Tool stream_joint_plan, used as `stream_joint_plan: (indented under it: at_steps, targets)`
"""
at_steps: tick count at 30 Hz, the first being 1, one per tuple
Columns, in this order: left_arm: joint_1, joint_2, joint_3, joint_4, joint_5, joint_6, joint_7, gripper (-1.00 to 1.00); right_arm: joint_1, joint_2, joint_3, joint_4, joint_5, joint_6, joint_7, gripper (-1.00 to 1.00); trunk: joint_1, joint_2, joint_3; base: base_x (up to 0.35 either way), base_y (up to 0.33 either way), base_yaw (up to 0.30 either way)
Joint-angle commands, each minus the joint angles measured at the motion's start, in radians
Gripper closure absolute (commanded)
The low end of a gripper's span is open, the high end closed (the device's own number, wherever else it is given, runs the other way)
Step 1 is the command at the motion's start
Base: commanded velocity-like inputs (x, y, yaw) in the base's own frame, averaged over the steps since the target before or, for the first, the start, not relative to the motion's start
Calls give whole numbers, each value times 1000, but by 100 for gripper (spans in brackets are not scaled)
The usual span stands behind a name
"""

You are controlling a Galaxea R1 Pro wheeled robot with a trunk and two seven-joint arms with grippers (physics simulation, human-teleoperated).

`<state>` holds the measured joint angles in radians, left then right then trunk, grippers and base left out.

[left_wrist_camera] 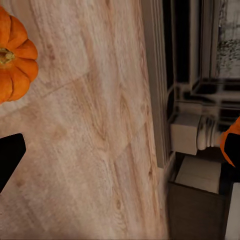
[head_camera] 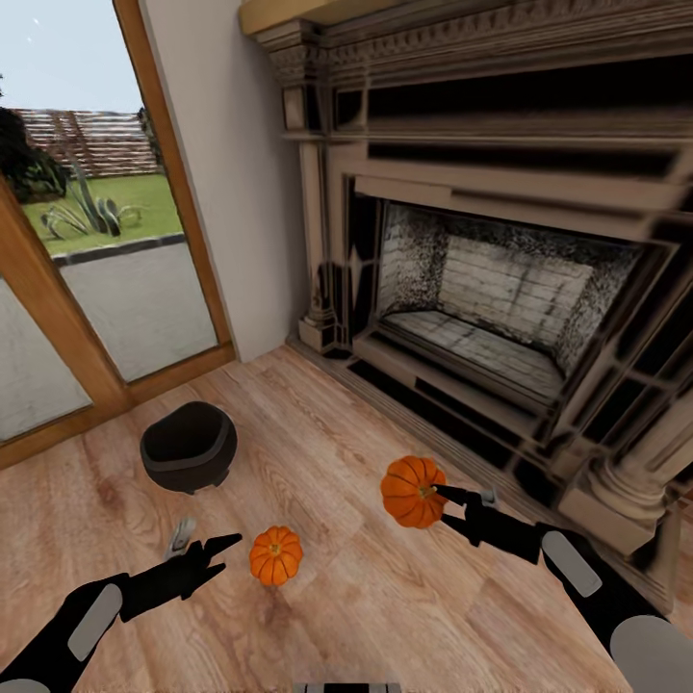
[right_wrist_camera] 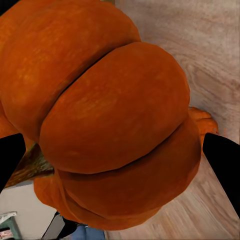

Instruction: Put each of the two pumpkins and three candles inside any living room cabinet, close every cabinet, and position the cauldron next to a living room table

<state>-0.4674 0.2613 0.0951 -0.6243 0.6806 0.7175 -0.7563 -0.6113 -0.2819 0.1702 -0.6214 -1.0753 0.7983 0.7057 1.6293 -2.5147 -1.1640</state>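
On the wooden floor in front of the fireplace (head_camera: pixel 500 289), the robot is gathering the two pumpkins: the right end effector (head_camera: pixel 445 500) is gripping one pumpkin (head_camera: pixel 412 491) at its side and holding it up off the boards, its fingers clamped on the ribbed flesh that is crowding the right wrist view. The second pumpkin (head_camera: pixel 275 554) is sitting upright on the floor, just beside the left end effector (head_camera: pixel 212 553), whose fingers are standing apart and not yet around it. The cauldron (head_camera: pixel 189 445) is resting near the glass door (head_camera: pixel 106 250), well apart from both arms. To do this step well, the left arm should be swinging inward until the pumpkin lies squarely between both fingers, then closing low across its widest ribs rather than on the stem. The left wrist view is catching the pumpkin only at its left border, so the alignment is probably still off to one side.
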Motion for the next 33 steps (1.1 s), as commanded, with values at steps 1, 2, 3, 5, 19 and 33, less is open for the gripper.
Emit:
stream_joint_plan:
  at_steps: [1, 2, 3, 5, 19, 33]
  targets:
    - [0, 0, 2, 0, 1, 6, -1, -100, -1, -1, 4, -1, -2, 1, 31, 100, 0, -1, -5, 0, 0, 0]
    - [0, -1, 2, 0, 0, 5, -1, -100, -1, -2, 5, -1, -1, 1, 49, 100, 1, -1, -9, 0, 0, 0]
    - [0, -1, 2, 0, -1, 5, -2, -100, -1, -2, 5, -2, 0, 1, 62, 100, 1, -1, -13, 0, 0, 0]
    - [0, -2, 2, 0, -2, 5, -2, -100, -1, -2, 6, -13, 1, 2, 75, 100, 2, -2, -20, 0, 0, 0]
    - [0, -4, 2, 0, -9, 5, 0, -100, -1, -2, 4, -29, 8, 2, 74, 100, 8, -5, -74, 0, 0, 0]
    - [0, -3, 2, 0, -9, 5, 0, -100, -1, -2, 5, -29, 11, 2, 75, 100, 15, -8, -129, 0, 0, 0]
